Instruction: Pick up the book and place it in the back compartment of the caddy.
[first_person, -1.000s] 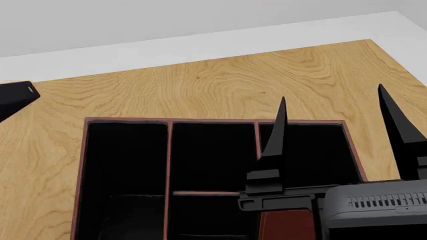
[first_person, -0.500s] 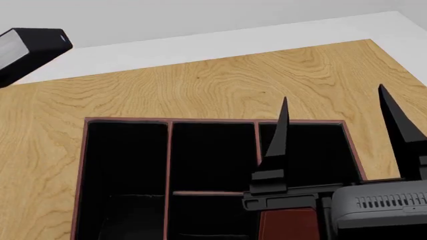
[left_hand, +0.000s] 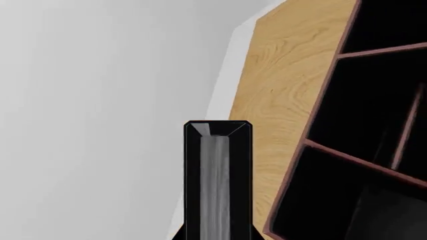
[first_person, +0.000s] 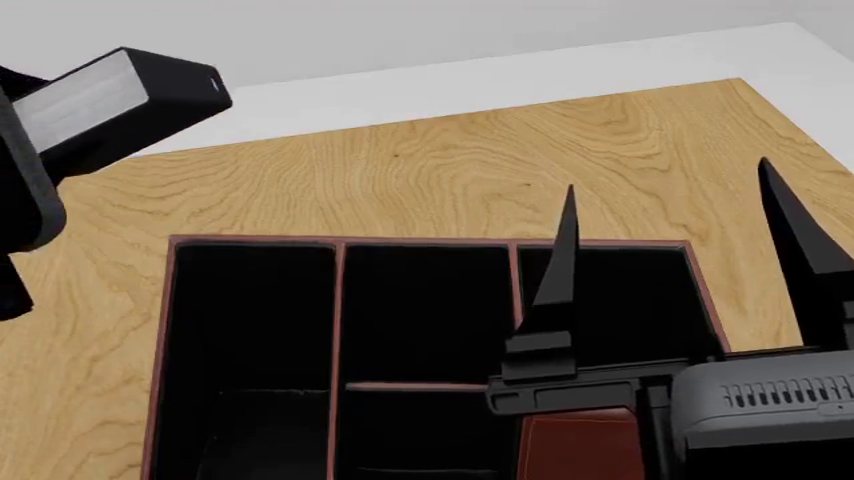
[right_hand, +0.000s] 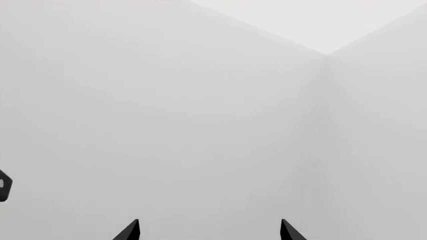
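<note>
A small rectangular book with a black cover and pale grey striped page edges (first_person: 114, 100) is being held in the air at the upper left of the head view, above the wood-grain surface (first_person: 441, 170) and off the left rear corner of the caddy. The left tool (first_person: 27, 170) is clamped on the book's near end, so most of the book juts forward, free to be lowered into a cell. In the left wrist view the book (left_hand: 217, 175) is showing edge-on, its page edges facing the camera, with the caddy off to one side.

The large rectangular caddy with thin dark-red walls and a black interior (first_person: 163, 330) is sitting on the surface in front of the robot, its cells open upward. The back row looks empty, probably waiting for the book, which is not yet above any cell.

The right tool (first_person: 674, 260) is hovering over the caddy's right side with its two pointed black fingers (first_person: 561, 250) spread well apart, gripping nothing and seemingly keeping clear.
</note>
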